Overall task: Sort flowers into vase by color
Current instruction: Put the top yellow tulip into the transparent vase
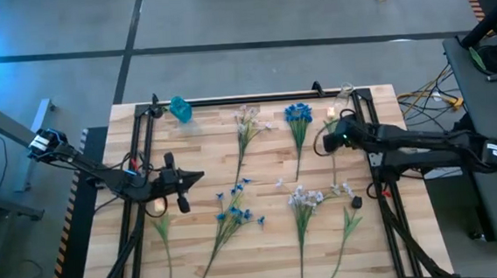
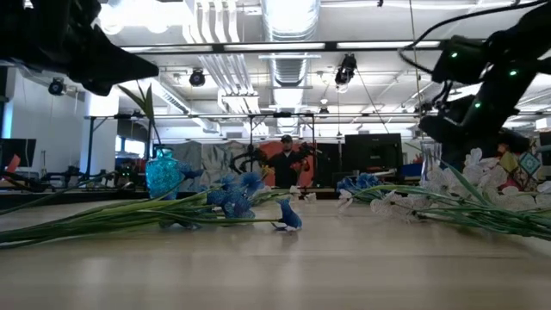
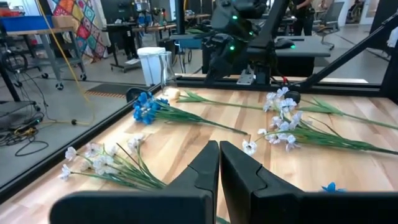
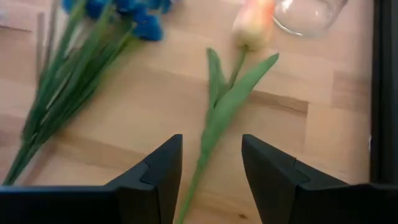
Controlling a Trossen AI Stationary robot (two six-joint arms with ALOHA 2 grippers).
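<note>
Several flowers are spread across the wooden table (image 1: 265, 243). The right gripper (image 4: 210, 163) is held above the tulip (image 4: 231, 93) with its fingers parted and nothing grasped; the green stem is seen running down between the two fingers, and the peach-yellow bud is pointed toward the clear vase (image 4: 308, 14) just beyond it. A bright blue sprig (image 4: 81, 56) is laid just beside the tulip. The left gripper (image 3: 219, 163) is kept over the table's left half with its fingers pressed together and nothing between them. A blue vase (image 1: 181, 109) is stood at the far edge, well apart from the clear vase.
</note>
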